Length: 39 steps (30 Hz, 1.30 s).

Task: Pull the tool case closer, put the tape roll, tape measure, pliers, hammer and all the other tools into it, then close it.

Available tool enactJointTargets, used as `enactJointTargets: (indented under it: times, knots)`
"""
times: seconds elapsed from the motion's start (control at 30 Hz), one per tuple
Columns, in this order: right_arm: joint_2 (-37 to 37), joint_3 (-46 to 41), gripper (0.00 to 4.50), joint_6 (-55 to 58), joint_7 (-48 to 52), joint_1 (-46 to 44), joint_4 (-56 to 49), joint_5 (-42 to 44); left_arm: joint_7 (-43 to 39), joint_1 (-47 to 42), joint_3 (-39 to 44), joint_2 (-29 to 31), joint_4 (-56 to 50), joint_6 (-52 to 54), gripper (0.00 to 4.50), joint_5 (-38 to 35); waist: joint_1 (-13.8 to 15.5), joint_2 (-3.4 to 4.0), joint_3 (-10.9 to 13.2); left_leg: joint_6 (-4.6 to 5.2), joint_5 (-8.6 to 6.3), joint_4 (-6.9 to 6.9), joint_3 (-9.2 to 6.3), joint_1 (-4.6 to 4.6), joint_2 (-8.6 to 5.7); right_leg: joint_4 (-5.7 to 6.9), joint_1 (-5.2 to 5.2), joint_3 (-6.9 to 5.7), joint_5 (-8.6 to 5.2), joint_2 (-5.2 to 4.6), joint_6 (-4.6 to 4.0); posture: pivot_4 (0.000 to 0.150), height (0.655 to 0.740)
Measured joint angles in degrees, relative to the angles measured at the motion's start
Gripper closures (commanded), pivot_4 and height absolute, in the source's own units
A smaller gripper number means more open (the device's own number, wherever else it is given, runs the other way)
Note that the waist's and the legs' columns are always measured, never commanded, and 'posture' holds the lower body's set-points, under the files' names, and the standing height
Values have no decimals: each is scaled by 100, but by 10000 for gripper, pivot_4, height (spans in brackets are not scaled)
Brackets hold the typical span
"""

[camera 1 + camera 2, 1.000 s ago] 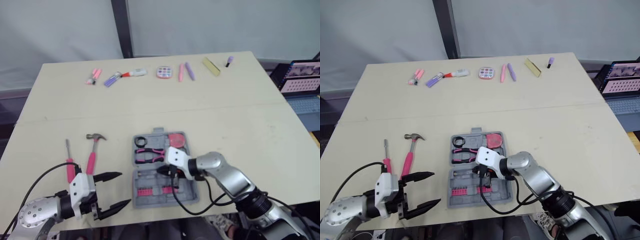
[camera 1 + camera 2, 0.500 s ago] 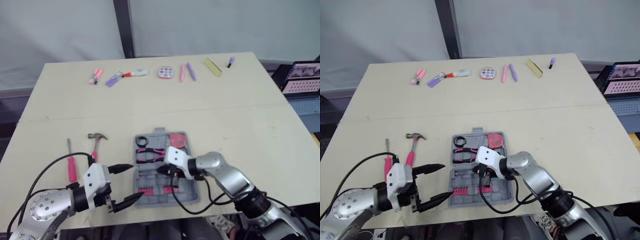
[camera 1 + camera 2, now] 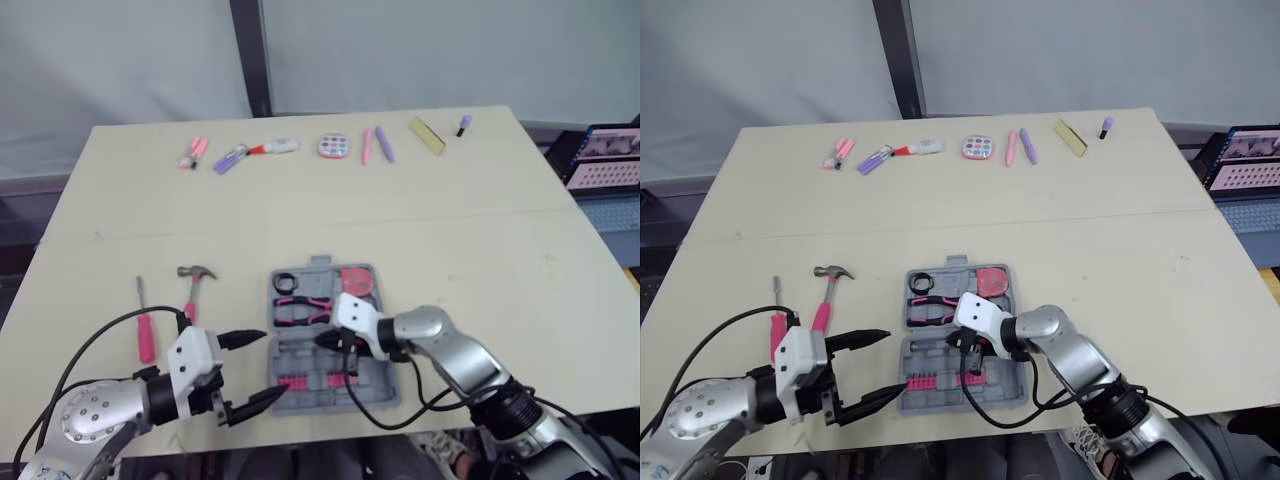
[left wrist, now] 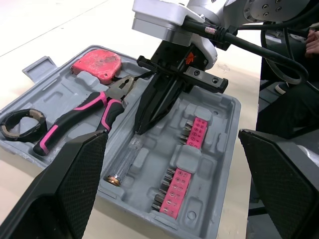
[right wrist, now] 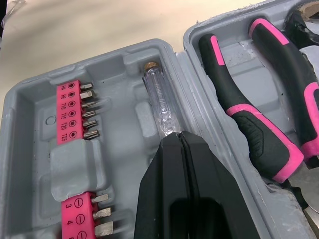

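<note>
The grey tool case [image 3: 383, 385] lies open near the table's front edge. In it are a dark tape roll [image 3: 282, 282], pink-handled pliers [image 3: 298, 309], a red tape measure [image 3: 353, 280], pink bit strips [image 5: 70, 113] and a clear screwdriver [image 5: 158, 107]. My right gripper [image 3: 326, 341] is shut, its tips resting on that clear screwdriver inside the case. My left gripper [image 3: 268, 365] stands open at the case's left front corner, holding nothing. A pink-handled hammer [image 3: 193, 287] and a pink screwdriver [image 3: 146, 335] lie on the table left of the case.
Along the far edge sit pink markers [image 3: 188, 152], purple pens [image 3: 226, 158], a round palette [image 3: 333, 146], more pens [image 3: 373, 143] and a yellow strip [image 3: 425, 133]. A laptop [image 3: 605, 165] stands off the table's right side. Bare tabletop stretches between the case and that row.
My left gripper has moved right from beside the hammer to the case's left front corner, then held still. The right gripper has stayed on the clear screwdriver.
</note>
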Motion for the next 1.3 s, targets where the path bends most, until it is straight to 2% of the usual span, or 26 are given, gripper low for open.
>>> enactJointTargets:
  times: [0.23,0.5,0.87,0.97,1.03,1.3]
  knots:
    - [48,-21,44671,-151,0,122,95,3,180,-73,88,86,-421,422,0,-257,1,-2,-12,0,0,0,0,3,2,0,2,4,0,2,0,1500,7400]
    - [54,-68,44671,-284,0,205,183,5,-333,159,656,210,-70,126,0,-443,42,-2,-33,0,0,0,0,9,1,-4,9,1,-1,2,-2,1500,7400]
    - [101,-83,44671,-408,1,273,378,6,-559,122,431,120,403,-353,0,-213,86,-26,-128,-3,-2,-7,-6,25,3,-8,25,6,-3,2,-5,1500,7400]
    - [121,-83,44671,-444,2,283,458,7,-581,119,394,97,502,-442,0,-150,88,-21,-134,-5,-3,-27,-7,72,5,-22,74,7,-6,2,-11,1500,7400]
    - [136,-82,44671,-513,2,319,531,7,-795,173,464,94,813,-698,0,-137,91,-8,-150,-6,-5,-59,-7,110,11,-58,114,6,-8,6,-15,1500,7400]
    - [137,-81,44671,-538,2,351,565,7,-1494,271,652,48,2019,-1682,0,-47,94,-2,-181,-6,-4,-74,-11,114,10,-59,113,7,-9,3,-16,1500,7400]
